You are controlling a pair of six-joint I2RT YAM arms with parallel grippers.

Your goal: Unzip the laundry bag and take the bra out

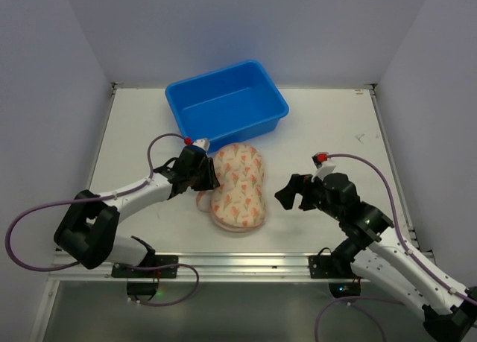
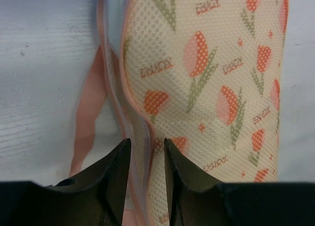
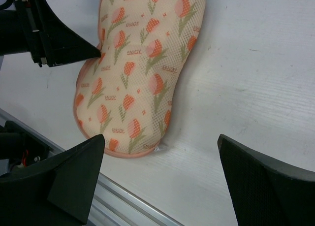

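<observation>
The white worktop [image 1: 335, 133] is walled by pale panels on three sides, and a grooved aluminium rail [image 1: 238, 261] runs along its near edge. It is bare across its right half, between the pouch and the right wall. There is a narrower bare strip on the left beyond the left arm.

A bright blue rectangular plastic bin [image 1: 238, 130] sits at the back centre, set slightly askew. Its front wall is just beyond the far end of the pouch.

The laundry bag [image 1: 237, 185], a peanut-shaped cream mesh pouch with orange-pink tulips and pink edging, lies flat at the middle of the worktop. Its long axis runs from the bin towards the rail, and its near end stops short of the rail. Small orange lettering that seems to read "ENJOY" repeats between the flowers. The mesh hides whatever is inside.

The right gripper [image 1: 294, 195] hangs just right of the pouch with its jaws spread wide and holding nothing. In its wrist view the pouch's near end lies between the two fingers.

The left gripper [image 2: 146, 141] is at the pouch's left edge, near the waist. Its jaws are drawn to a narrow slit with the pink edging running between them.

A flat pink fabric loop [image 2: 88, 113] lies on the worktop beside that edge.
</observation>
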